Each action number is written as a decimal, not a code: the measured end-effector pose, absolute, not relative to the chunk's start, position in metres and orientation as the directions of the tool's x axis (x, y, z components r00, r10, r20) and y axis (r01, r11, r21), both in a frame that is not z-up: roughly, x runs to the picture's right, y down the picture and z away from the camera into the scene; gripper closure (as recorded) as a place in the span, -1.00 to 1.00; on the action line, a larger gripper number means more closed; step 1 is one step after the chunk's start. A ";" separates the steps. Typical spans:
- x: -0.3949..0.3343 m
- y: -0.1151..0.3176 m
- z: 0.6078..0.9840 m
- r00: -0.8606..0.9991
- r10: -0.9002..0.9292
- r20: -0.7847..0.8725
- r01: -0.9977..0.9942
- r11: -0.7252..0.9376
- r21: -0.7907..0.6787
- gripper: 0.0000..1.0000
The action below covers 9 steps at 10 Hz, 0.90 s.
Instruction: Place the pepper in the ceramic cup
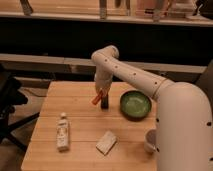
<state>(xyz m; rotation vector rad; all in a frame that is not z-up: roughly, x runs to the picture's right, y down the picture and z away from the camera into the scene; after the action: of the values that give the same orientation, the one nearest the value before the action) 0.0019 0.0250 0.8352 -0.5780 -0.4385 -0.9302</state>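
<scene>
My gripper [103, 102] hangs over the middle of the wooden table [75, 100], just left of the green bowl. It is shut on the small orange-red pepper [97, 98], which sticks out tilted to the gripper's left, a little above the tabletop. The pale ceramic cup [149, 140] stands near the table's front right corner, partly hidden behind my white arm [135, 75]. The cup is well to the right of and nearer than the gripper.
A wide green bowl [135, 105] sits right of the gripper. A white bottle [63, 132] lies at the front left. A pale flat packet [106, 142] lies at the front middle. A dark chair [10, 107] stands left of the table.
</scene>
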 end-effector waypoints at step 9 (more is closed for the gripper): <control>0.051 0.022 0.823 0.560 -0.585 0.587 0.819 0.500 -0.282 0.91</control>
<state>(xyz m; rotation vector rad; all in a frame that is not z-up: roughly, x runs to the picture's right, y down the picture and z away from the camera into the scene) 0.0508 0.0215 0.8234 -0.5792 -0.4502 -0.8839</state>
